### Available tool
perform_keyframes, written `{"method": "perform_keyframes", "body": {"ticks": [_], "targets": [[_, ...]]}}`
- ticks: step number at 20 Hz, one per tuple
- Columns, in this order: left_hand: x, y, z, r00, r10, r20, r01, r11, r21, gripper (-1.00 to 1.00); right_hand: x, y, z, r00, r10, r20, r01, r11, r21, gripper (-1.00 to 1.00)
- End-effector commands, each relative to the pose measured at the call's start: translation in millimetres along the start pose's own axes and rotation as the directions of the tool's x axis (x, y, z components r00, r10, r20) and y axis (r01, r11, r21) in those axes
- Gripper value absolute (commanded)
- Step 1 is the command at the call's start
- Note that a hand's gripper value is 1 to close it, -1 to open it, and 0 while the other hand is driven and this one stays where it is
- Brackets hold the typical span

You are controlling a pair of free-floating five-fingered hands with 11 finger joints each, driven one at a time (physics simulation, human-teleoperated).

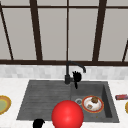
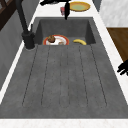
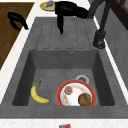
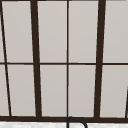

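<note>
black right hand (image 1: 76, 76) beside faucet (image 1: 68, 72)

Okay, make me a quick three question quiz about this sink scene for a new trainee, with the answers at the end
1. True or false: the banana lies in the sink basin beside the plate.
2. Which hand is beside the faucet? A) left hand B) right hand
3. Fill in: the left hand hangs at the sink's ____ edge, away from the faucet.

Key
1. True. The banana lies on the basin floor, apart from the red-rimmed plate with food on it.
2. B. The right hand hangs by the faucet, with one finger pointing down over the basin.
3. Front. In the right side view it floats past the counter's front edge, fingers curled on nothing.
</note>
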Motion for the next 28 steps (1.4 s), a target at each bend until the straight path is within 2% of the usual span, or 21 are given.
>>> {"method": "perform_keyframes", "body": {"ticks": [1, 5, 7, 11, 18, 21, 25, 28], "targets": [[0.0, 0.0, 0.0, 1.0, 0.0, 0.0, 0.0, 1.0, 0.0, 0.0, -0.5, -1.5, -17.4, 0.999, 0.036, -0.008, -0.035, 0.993, 0.113, -1.0], [0.0, 0.0, 0.0, 1.0, 0.0, 0.0, 0.0, 1.0, 0.0, 0.0, -1.5, -13.5, -39.2, 1.0, 0.015, -0.008, -0.013, 0.983, 0.181, -1.0], [0.0, 0.0, 0.0, 1.0, 0.0, 0.0, 0.0, 1.0, 0.0, 0.0, -0.9, -8.4, -52.0, 1.0, 0.017, -0.008, -0.014, 0.975, 0.224, -1.0], [0.0, 0.0, 0.0, 1.0, 0.0, 0.0, 0.0, 1.0, 0.0, 0.0, -2.4, -3.9, -83.6, 1.0, 0.02, -0.006, -0.017, 0.968, 0.25, -1.0], [0.1, 0.0, 0.0, 1.0, 0.0, 0.0, 0.0, 1.0, 0.0, 0.0, -12.6, 13.8, -132.1, 1.0, 0.009, -0.008, -0.006, 0.946, 0.324, -1.0], [0.1, 0.0, 0.0, 1.0, 0.0, 0.0, 0.0, 1.0, 0.0, 0.0, -14.9, 27.1, -156.5, 1.0, 0.009, -0.006, -0.006, 0.944, 0.329, -1.0], [0.1, 0.0, 0.0, 1.0, 0.0, 0.0, 0.0, 1.0, 0.0, 0.0, -26.1, 59.1, -182.3, 0.999, 0.032, 0.007, -0.033, 0.956, 0.291, -1.0], [0.1, 0.0, 0.0, 1.0, 0.0, 0.0, 0.0, 1.0, 0.0, 0.0, -33.3, 80.2, -198.3, 0.999, 0.04, 0.012, -0.042, 0.957, 0.286, -1.0]]}}
